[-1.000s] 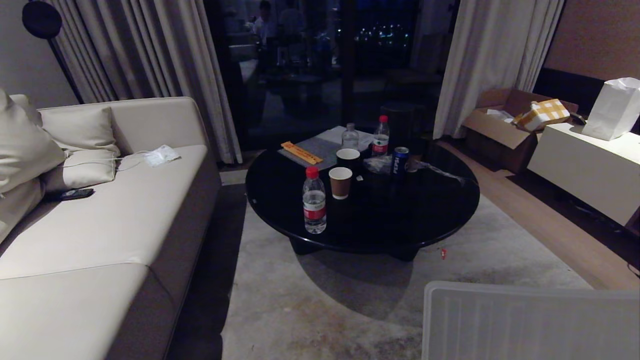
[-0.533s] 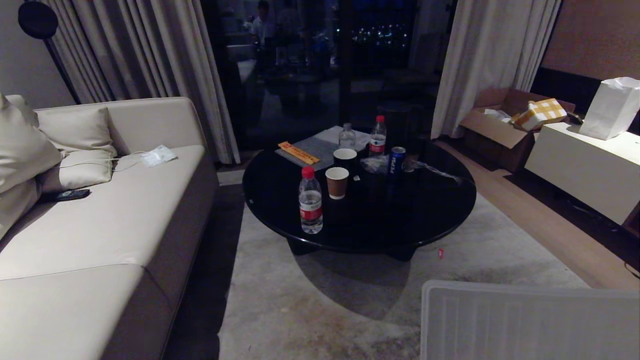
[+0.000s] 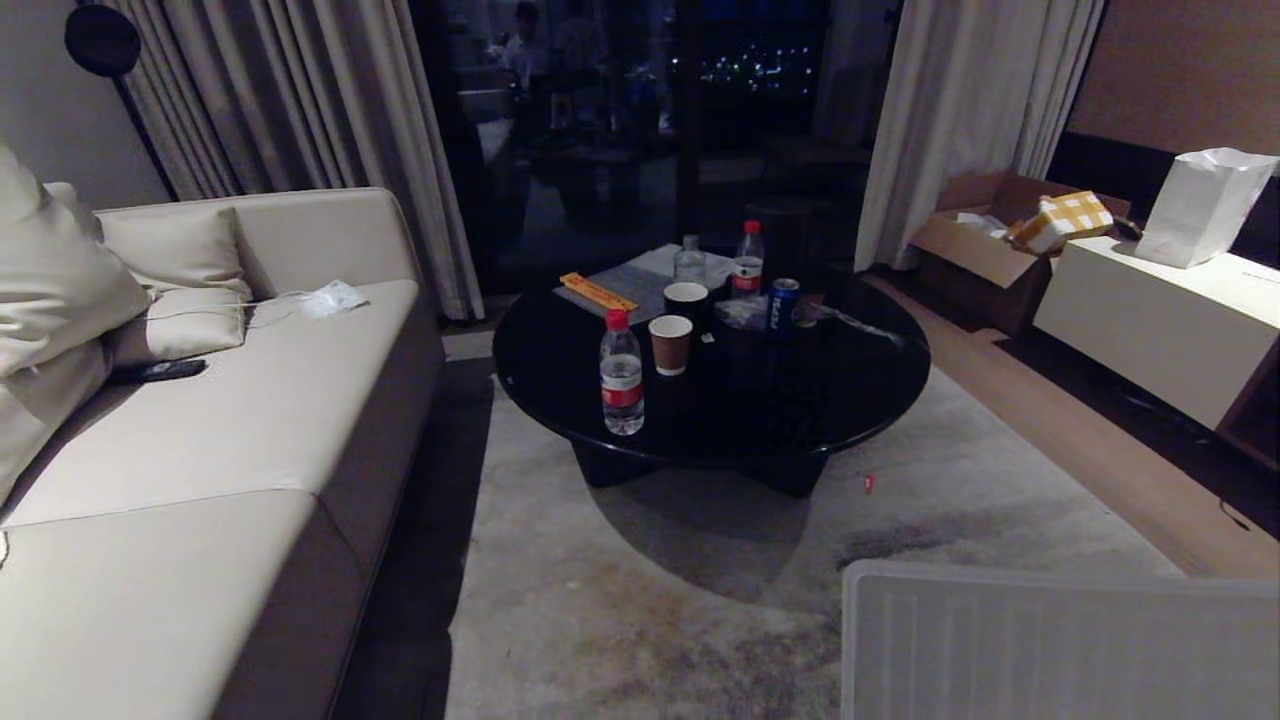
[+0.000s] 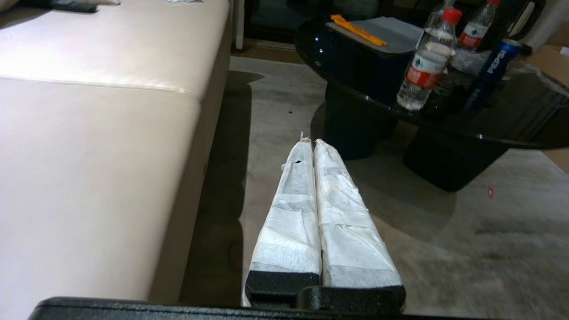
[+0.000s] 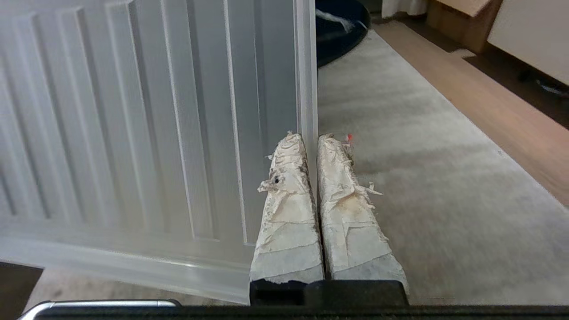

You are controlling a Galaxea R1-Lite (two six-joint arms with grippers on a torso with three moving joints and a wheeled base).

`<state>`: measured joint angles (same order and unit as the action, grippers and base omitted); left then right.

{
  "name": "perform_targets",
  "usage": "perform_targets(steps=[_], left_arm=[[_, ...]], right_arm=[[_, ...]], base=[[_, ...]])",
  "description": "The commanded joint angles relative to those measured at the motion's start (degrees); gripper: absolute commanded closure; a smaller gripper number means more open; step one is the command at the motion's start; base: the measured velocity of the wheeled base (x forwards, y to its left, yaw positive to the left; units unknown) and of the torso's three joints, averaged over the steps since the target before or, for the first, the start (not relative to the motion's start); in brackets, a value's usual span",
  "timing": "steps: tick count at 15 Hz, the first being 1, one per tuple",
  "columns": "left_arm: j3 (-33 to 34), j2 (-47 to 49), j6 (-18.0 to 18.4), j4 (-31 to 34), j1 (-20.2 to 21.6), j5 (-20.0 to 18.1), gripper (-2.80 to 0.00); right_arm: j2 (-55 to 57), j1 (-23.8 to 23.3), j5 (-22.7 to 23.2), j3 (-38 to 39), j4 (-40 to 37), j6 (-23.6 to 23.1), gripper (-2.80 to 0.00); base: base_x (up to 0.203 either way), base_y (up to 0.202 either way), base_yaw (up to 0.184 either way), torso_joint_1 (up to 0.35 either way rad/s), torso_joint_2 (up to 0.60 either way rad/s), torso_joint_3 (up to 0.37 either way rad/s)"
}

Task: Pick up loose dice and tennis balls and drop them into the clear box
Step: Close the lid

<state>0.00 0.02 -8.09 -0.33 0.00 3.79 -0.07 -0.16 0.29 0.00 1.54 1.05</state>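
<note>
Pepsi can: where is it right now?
Head view: the Pepsi can stands on the round black table, far right side, beside a red-capped bottle.

Neither arm is seen in the head view. The left gripper [image 4: 310,143], wrapped in white tape, is tilted steeply down, pointing toward 12 o'clock, its fingers pressed together. The right gripper [image 5: 310,137], in soiled white tape, is likewise closed and empty.

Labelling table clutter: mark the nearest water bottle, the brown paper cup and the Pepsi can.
nearest water bottle [image 3: 622,385]: head view, on its red label.
brown paper cup [image 3: 669,349]: head view, on its side wall.
Pepsi can [image 3: 782,305]: head view, on its blue side.
</note>
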Motion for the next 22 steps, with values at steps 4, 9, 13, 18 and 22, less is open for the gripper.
perform_targets(steps=[4, 9, 13, 18, 22], left_arm=[[0.0, 0.1, -0.1, 0.0, 0.0, 0.1, 0.00], [0.0, 0.1, -0.1, -0.1, 0.0, 0.0, 0.00], [0.0, 0.1, -0.1, 0.0, 0.0, 0.0, 0.00], [0.0, 0.1, -0.2, -0.1, 0.0, 0.1, 0.00], [0.0, 0.0, -0.1, -0.1, 0.0, 0.0, 0.00]], right_arm=[[0.1, 0.0, 0.1, 0.5, 0.0, 0.0, 0.00], [0.1, 0.0, 0.1, 0.5, 0.0, 0.0, 0.00], [0.1, 0.0, 0.1, 0.5, 0.0, 0.0, 0.00], [0.1, 0.0, 0.1, 0.5, 0.0, 0.0, 0.00], [0.1, 0.0, 0.1, 0.5, 0.0, 0.0, 0.00]], base=[[-0.184, 0.000, -0.003, 0.004, 0.00, 0.003], [-0.183, 0.000, -0.001, 0.004, 0.00, 0.005], [-0.185, 0.000, -0.001, 0.002, 0.00, -0.001], [-0.184, 0.000, -0.001, 0.004, 0.00, -0.001], [-0.143, 0.000, -0.001, 0.003, 0.00, 0.002]])
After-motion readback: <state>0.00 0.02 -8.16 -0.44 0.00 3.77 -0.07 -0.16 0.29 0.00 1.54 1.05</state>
